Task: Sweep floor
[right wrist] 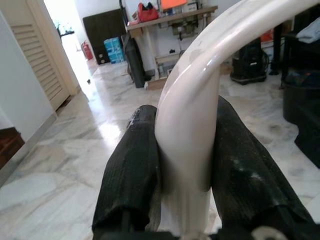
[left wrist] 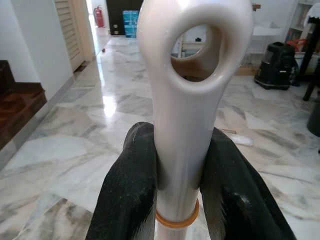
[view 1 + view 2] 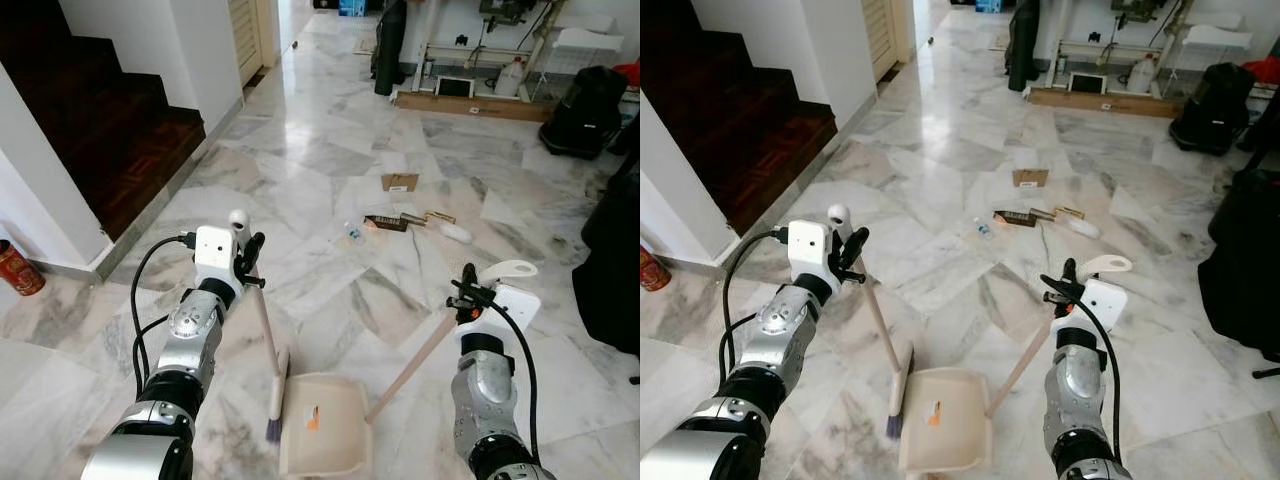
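Left tool clamped on broom handle top; right tool clamped on dustpan handle. Both light, stiff, slick plastic (grip high, firmly).

Head eyes overlook the marble floor; wrist cameras sit close.

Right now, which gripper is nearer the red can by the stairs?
Left. The left gripper, shut on the broom, is on the red can's side; the right gripper, shut on the dustpan handle, is far across.
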Tool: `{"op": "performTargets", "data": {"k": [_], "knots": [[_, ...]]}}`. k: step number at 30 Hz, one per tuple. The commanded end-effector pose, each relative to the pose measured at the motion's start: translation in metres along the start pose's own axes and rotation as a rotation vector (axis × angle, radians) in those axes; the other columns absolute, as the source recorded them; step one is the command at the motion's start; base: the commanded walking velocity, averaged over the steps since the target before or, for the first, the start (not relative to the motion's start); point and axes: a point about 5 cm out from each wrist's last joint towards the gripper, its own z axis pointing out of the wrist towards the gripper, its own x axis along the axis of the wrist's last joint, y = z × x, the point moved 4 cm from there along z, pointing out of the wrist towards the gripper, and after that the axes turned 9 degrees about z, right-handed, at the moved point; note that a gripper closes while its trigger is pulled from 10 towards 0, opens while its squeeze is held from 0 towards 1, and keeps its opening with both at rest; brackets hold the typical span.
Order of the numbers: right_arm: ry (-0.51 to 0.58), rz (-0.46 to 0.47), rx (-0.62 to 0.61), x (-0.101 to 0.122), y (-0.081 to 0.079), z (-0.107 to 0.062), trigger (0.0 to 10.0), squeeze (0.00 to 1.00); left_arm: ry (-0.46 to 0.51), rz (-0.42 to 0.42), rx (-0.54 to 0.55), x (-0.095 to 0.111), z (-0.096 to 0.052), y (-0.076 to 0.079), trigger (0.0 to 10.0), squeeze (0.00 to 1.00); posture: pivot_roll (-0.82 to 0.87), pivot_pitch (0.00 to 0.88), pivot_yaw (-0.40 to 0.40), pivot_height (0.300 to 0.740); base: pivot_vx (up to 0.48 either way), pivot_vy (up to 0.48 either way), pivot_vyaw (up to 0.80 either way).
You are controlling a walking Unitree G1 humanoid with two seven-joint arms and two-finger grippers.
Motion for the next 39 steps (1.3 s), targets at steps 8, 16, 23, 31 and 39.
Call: {"op": "performTargets", "data": {"k": [8, 16, 23, 31, 39], "knots": [[0.094, -0.014, -0.041, 0.023, 0.017, 0.003, 10.0, 0.00, 0.034, 0.006, 0.003, 0.008, 0.005, 0.002, 10.0, 0.00, 0.05, 0.000, 0.003, 0.740, 0.000, 0.000, 0.00], [0.057, -0.034, 0.010, 0.020, 0.012, 0.006, 10.0, 0.00, 0.066, 0.044, 0.132, 0.006, -0.009, -0.027, 10.0, 0.00, 0.11, 0.000, -0.066, 0.740, 0.000, 0.000, 0.00], [0.049, -0.042, 0.027, 0.018, 0.008, 0.007, 10.0, 0.00, 0.081, 0.066, 0.149, 0.004, -0.020, -0.033, 10.0, 0.00, 0.15, 0.010, -0.084, 0.740, 0.000, 0.000, 0.00], [0.062, -0.067, 0.036, 0.016, 0.010, -0.002, 10.0, 0.00, 0.091, 0.073, 0.119, 0.004, -0.023, -0.033, 10.0, 0.00, 0.14, 0.000, -0.067, 0.740, 0.000, 0.000, 0.00], [0.065, -0.059, 0.018, 0.015, 0.015, -0.006, 10.0, 0.00, 0.083, 0.073, 0.085, 0.003, -0.021, -0.026, 10.0, 0.00, 0.13, 0.000, -0.059, 0.740, 0.000, 0.000, 0.00]]}}
